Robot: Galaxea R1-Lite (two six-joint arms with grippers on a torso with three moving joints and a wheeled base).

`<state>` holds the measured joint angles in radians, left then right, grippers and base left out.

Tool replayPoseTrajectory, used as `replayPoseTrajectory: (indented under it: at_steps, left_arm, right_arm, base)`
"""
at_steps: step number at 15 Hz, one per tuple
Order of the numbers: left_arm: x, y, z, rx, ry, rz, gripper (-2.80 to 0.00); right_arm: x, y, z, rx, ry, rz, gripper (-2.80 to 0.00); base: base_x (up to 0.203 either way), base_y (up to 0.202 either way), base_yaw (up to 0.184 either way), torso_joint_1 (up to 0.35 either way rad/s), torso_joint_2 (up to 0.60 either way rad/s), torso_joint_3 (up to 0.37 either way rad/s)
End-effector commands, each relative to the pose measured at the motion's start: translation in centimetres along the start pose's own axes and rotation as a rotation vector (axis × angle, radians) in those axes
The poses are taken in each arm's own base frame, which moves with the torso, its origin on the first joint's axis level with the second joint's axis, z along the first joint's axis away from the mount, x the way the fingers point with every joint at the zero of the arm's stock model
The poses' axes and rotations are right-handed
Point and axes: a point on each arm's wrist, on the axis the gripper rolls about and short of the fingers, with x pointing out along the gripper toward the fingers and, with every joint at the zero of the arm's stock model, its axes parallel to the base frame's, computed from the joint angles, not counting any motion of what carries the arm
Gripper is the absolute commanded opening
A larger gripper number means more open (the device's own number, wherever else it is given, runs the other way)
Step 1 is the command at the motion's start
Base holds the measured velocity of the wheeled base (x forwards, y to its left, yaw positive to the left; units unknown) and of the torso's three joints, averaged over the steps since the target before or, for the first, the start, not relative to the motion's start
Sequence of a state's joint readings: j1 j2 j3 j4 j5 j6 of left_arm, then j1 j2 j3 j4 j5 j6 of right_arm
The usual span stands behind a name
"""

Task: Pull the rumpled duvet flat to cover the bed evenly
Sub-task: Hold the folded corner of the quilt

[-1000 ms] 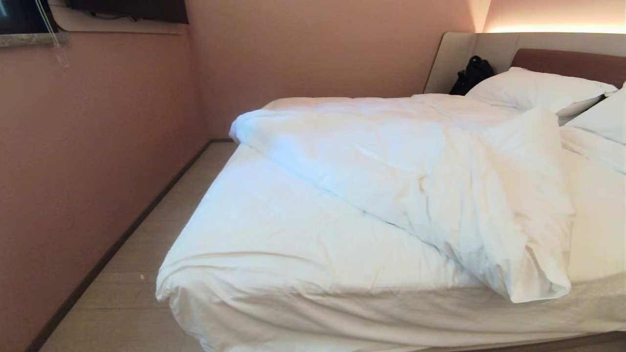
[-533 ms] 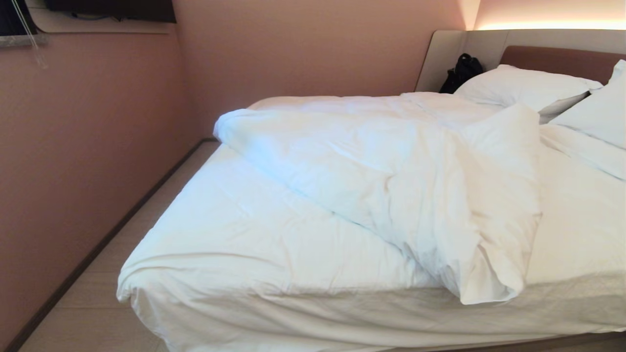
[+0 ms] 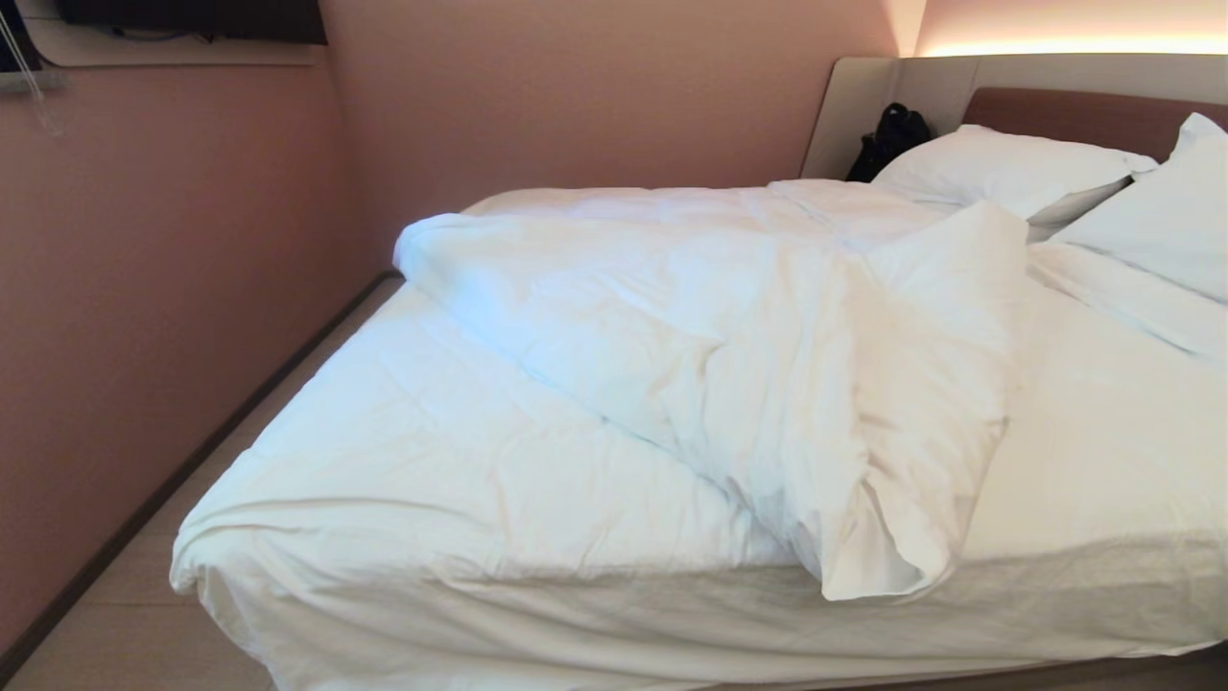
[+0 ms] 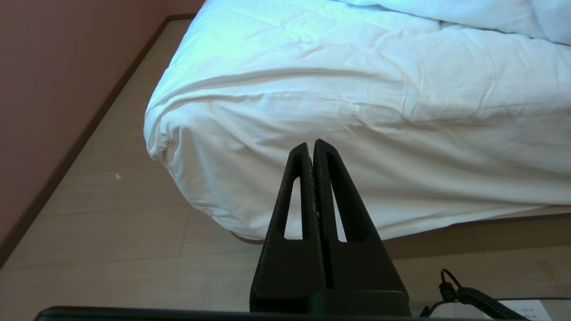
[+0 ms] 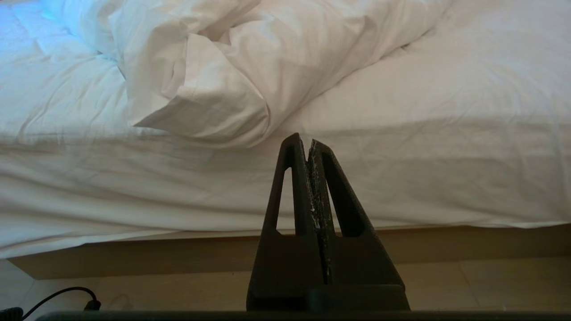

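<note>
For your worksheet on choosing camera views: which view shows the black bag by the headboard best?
The head view: the black bag sits beside the pillow against the headboard. Neither wrist view shows it; both show only the bed's near edge.

Plain white puffy cotton duvet, plain white plump pillows, brown and beige padded headboard, dusty pink wall, pale wood-look floor.
</note>
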<state>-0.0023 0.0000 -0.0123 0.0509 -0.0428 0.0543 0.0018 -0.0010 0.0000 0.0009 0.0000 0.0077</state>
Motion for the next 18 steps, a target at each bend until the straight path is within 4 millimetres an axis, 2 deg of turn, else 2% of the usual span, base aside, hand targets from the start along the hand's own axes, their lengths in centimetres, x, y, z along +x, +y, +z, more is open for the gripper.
replayPoseTrajectory:
  at_steps: [1, 18]
  left_arm:
    - [0.00, 0.00, 0.00, -0.001, 0.000, 0.001, -2.80]
    - [0.00, 0.00, 0.00, -0.007, 0.000, 0.001, -2.80]
  right_arm:
    - [0.01, 0.00, -0.01, 0.000, 0.003, 0.001, -2.80]
    - [0.01, 0.00, -0.01, 0.000, 0.003, 0.001, -2.80]
  base:
    - [0.000, 0.000, 0.000, 0.000, 0.00, 0.000]
    - [0.000, 0.000, 0.000, 0.000, 0.00, 0.000]
